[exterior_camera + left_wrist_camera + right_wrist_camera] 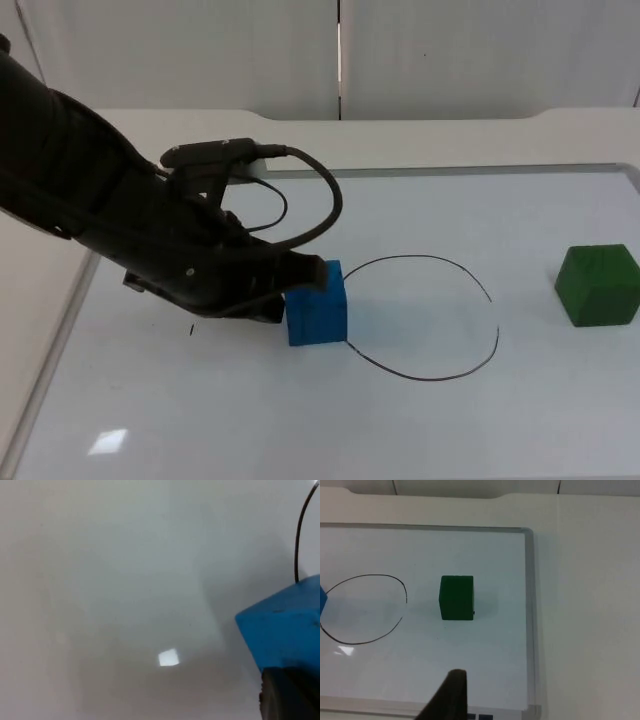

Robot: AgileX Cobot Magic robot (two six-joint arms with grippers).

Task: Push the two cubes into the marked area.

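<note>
Left claw (312, 272) against blue cube (317, 305), spread unclear, cube touching circle outline (425, 318)

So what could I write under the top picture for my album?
Left gripper nudges the blue cube toward the drawn circle; green cube waits.

L arm (120, 210) was all black, thick and rounded w/ a smooth, slightly glossy shell, bulky toward the shoulder, narrowing toward the wrist. A flat black bracket sat on top near the wrist. L end effector (300, 275) was black too, blunt-tipped, matte. A small pale dot, maybe a screw, showed on the lower casing. R end effector (451, 695) showed one dark, tapered fingertip, nothing else of that arm.
</note>
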